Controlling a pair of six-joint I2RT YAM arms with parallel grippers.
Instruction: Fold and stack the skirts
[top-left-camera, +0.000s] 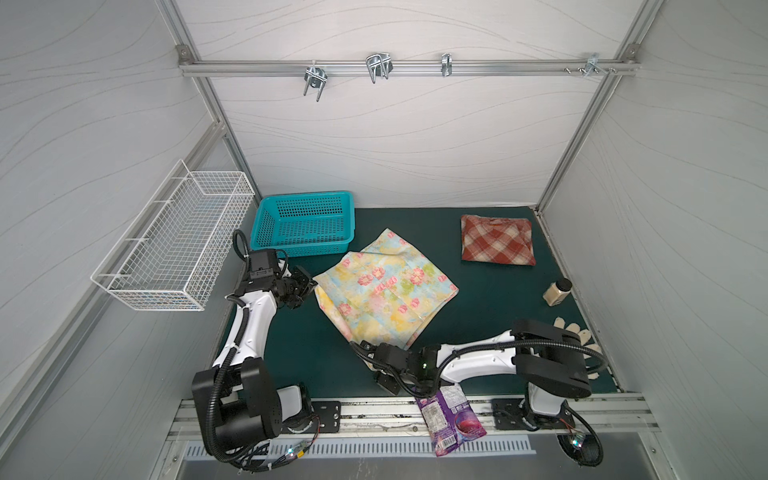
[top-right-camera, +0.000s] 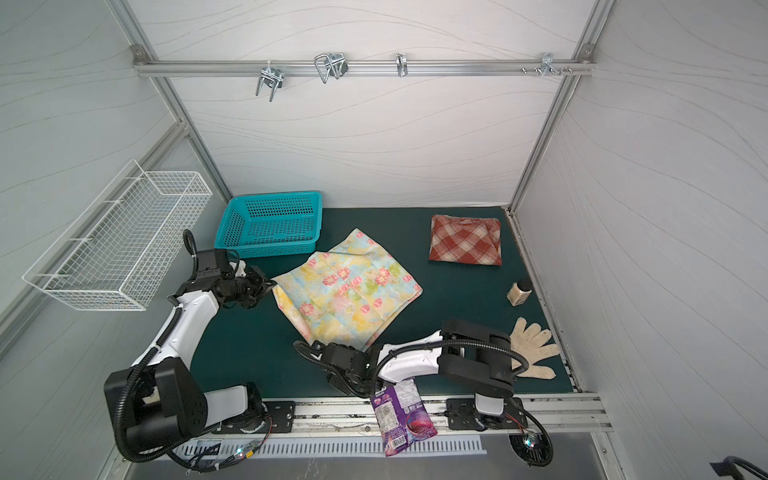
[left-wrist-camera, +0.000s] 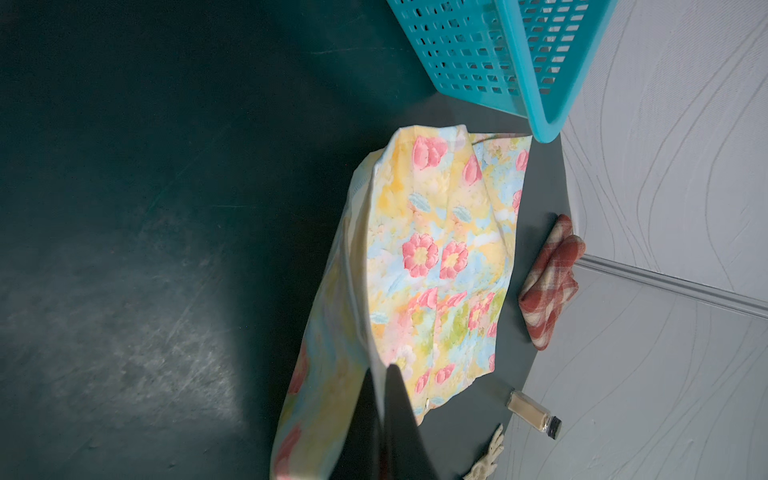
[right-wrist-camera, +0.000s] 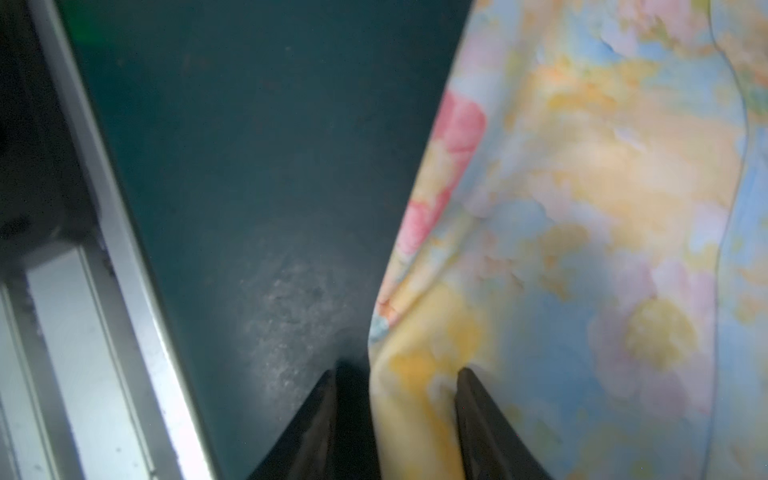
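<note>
The pastel floral skirt (top-left-camera: 386, 286) (top-right-camera: 349, 291) lies spread as a rough diamond in the middle of the green mat. My left gripper (top-left-camera: 309, 284) (left-wrist-camera: 380, 368) is shut on the skirt's left corner, a thin fold pinched between its fingers. My right gripper (top-left-camera: 361, 347) (right-wrist-camera: 399, 370) is at the skirt's near corner. Its jaws stand apart around the yellow hem, with a dark gap beside one finger. In the left wrist view the cloth (left-wrist-camera: 436, 249) is lifted a little at the held corner. The rust-red plaid skirt (top-left-camera: 496, 239) (top-right-camera: 465, 241) lies folded at the back right.
A teal plastic basket (top-left-camera: 305, 222) sits at the back left, and a white wire basket (top-left-camera: 178, 241) hangs on the left wall. A spice bottle (top-left-camera: 557, 291) and a cream glove (top-right-camera: 534, 347) lie at the right edge. A purple snack packet (top-left-camera: 449, 419) lies on the front rail.
</note>
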